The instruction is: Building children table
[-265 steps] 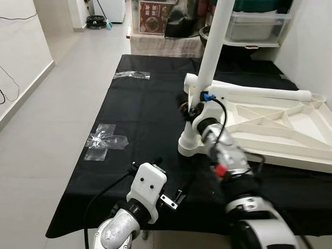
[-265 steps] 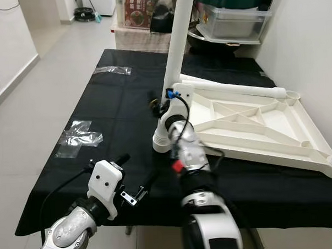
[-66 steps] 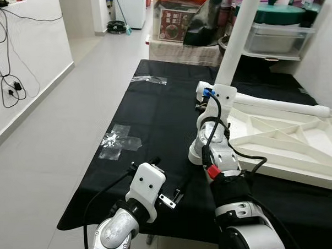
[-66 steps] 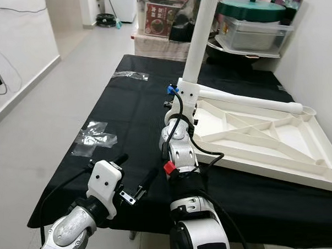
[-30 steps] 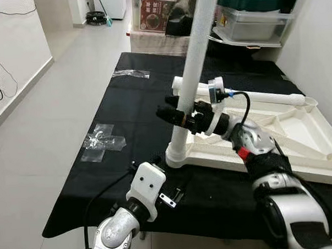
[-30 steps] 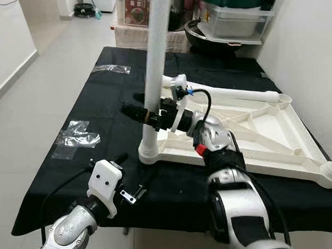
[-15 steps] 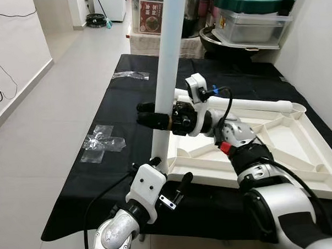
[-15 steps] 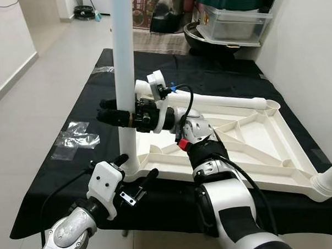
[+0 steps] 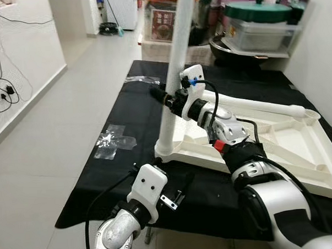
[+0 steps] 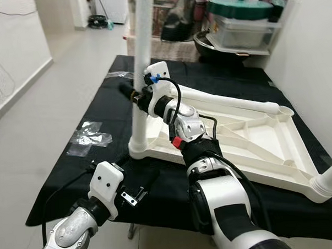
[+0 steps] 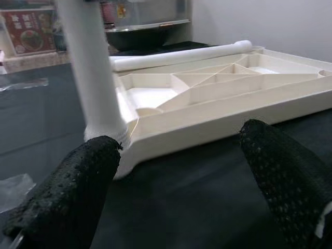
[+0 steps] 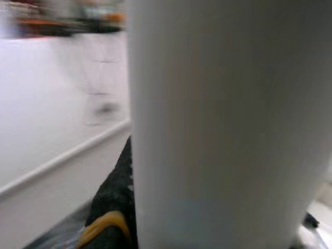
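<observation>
Right gripper (image 9: pixel 166 98) clamps the upright leg (image 9: pixel 175 74) (top cut off); left gripper (image 11: pixel 171 171) gapes wide, lower centre.

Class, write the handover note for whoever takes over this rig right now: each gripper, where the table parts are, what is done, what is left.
Right gripper: shut on the upright white leg, partway up.
Left gripper: open, low at the near edge of the black-covered table, holding nothing.
Parts: the white tabletop lies upside down, ribs up; upright legs stand in its near-left and near-right corners; a third leg lies along its far edge.
Done: two legs stand in their sockets; whether they are fully seated cannot be told.
Left: fit the remaining legs, then turn the table over.
</observation>
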`<state>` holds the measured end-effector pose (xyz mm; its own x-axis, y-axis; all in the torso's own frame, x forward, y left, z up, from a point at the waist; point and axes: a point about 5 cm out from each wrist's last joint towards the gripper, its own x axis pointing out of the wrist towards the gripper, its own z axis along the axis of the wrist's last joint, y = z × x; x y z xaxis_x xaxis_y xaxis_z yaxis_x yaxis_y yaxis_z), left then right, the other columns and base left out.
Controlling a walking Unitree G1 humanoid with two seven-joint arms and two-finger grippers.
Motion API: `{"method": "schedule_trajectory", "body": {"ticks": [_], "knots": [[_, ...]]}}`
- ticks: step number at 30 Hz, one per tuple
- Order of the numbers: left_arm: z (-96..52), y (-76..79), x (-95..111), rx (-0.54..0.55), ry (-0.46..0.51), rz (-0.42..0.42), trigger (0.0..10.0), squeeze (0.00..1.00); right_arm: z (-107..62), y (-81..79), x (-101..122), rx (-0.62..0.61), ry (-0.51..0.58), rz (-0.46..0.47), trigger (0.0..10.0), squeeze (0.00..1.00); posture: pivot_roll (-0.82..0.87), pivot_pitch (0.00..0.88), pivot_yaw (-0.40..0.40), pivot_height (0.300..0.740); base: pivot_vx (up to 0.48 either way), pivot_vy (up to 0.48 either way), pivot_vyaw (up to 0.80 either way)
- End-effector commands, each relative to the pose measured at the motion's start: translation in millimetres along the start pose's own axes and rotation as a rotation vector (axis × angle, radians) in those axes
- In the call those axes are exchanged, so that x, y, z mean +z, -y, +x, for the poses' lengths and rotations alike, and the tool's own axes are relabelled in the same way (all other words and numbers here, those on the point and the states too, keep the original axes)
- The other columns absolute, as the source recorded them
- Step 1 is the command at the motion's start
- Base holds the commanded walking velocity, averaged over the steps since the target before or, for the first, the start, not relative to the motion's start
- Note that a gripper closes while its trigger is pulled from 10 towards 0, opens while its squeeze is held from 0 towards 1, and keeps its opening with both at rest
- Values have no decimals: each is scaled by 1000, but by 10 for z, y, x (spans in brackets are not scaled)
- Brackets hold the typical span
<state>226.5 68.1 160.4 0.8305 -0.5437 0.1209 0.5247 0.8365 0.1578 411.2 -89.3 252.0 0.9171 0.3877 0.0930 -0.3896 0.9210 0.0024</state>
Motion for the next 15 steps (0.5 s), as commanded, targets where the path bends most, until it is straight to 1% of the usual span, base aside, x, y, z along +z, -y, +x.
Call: {"method": "schedule_trajectory", "body": {"ticks": [1,2,3,4,5,6,7,9,10,11,12,14,15], "knots": [[-1,6,-26,-6,-11,-3,10000,0,-111,258,-257,-228,-116,-57,0,0,103,76,-95,740,0,0,0],[-1,6,-26,-6,-11,-3,10000,0,-111,258,-257,-228,-116,-57,0,0,103,76,-95,740,0,0,0],[7,11,-23,-8,-9,-4,10000,0,-153,265,-307,-390,-127,-31,0,0,103,76,-95,740,0,0,0],[11,13,-19,-8,-8,-4,10000,0,-202,231,-350,-517,-131,11,0,0,107,75,-97,740,0,0,0],[14,15,-19,-8,-7,-4,10000,0,-235,190,-384,-593,-136,39,0,0,107,75,-98,740,0,0,0],[14,15,-19,-8,-7,-4,10000,0,-235,190,-384,-593,-136,39,0,0,107,75,-98,740,0,0,0],[12,14,-21,-7,-8,-3,10000,0,-260,139,-407,-651,-132,65,0,0,108,75,-101,740,0,0,0],[12,14,-21,-7,-8,-3,10000,0,-260,139,-407,-651,-132,65,0,0,108,75,-101,740,0,0,0],[7,10,-24,-4,-10,-2,10000,0,-262,97,-417,-669,-129,80,0,0,110,78,-102,740,0,0,0],[7,10,-24,-4,-10,-2,10000,0,-262,97,-417,-669,-129,80,0,0,110,78,-102,740,0,0,0],[1,4,-27,-2,-12,-1,10000,0,-258,78,-415,-702,-125,99,0,0,111,78,-106,740,0,0,0],[-8,-2,-33,5,-15,-2,10000,0,-261,96,-372,-780,-118,110,0,0,111,78,-106,740,0,0,0],[-8,-2,-33,5,-15,-2,10000,0,-261,96,-372,-780,-118,110,0,0,111,78,-106,740,0,0,0]]}}
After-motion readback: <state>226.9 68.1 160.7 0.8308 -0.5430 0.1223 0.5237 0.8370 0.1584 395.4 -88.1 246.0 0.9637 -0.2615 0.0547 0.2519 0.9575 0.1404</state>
